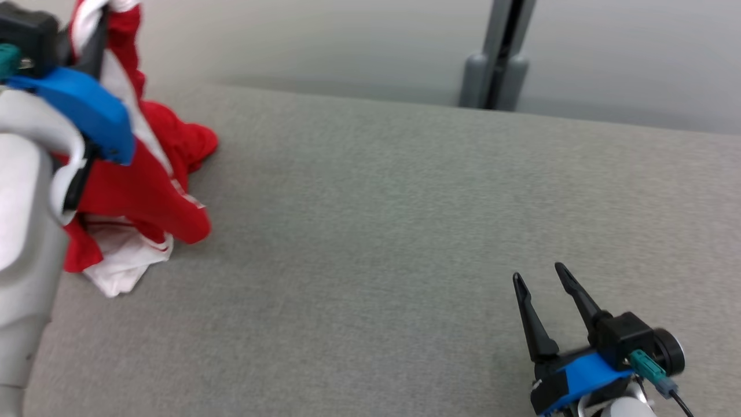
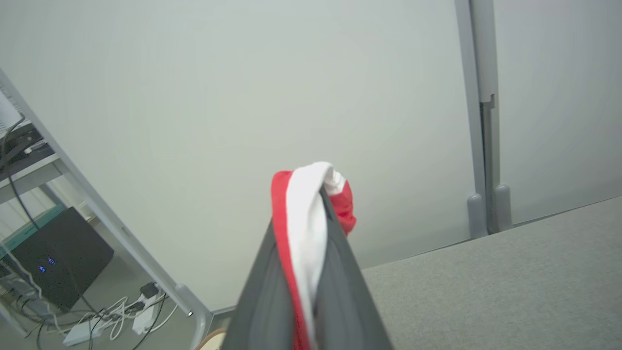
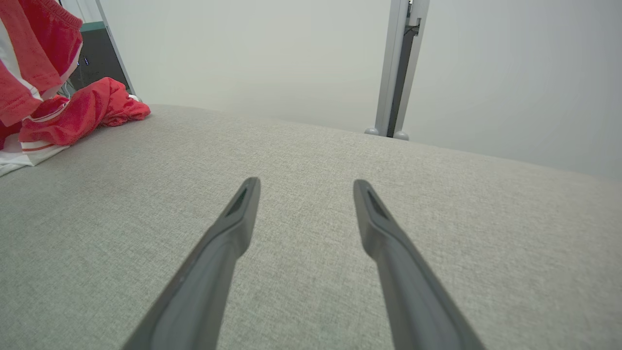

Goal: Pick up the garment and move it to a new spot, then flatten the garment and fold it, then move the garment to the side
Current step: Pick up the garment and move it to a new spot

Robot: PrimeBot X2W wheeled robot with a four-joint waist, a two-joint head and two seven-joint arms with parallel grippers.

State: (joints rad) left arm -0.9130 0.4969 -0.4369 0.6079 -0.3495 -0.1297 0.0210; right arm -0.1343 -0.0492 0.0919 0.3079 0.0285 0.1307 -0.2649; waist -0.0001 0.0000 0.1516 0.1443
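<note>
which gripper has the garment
The left gripper, shut on the red and white garment; the right gripper is open and empty.

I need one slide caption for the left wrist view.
Left claw shut on the red-and-white garment, grey table beyond.

Hd cam down – wrists lvl (share garment)

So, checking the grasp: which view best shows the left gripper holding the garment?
Left wrist view: the garment sits pinched in the left gripper. Head view shows it hanging over the table; right wrist view, the heap below it.
</note>
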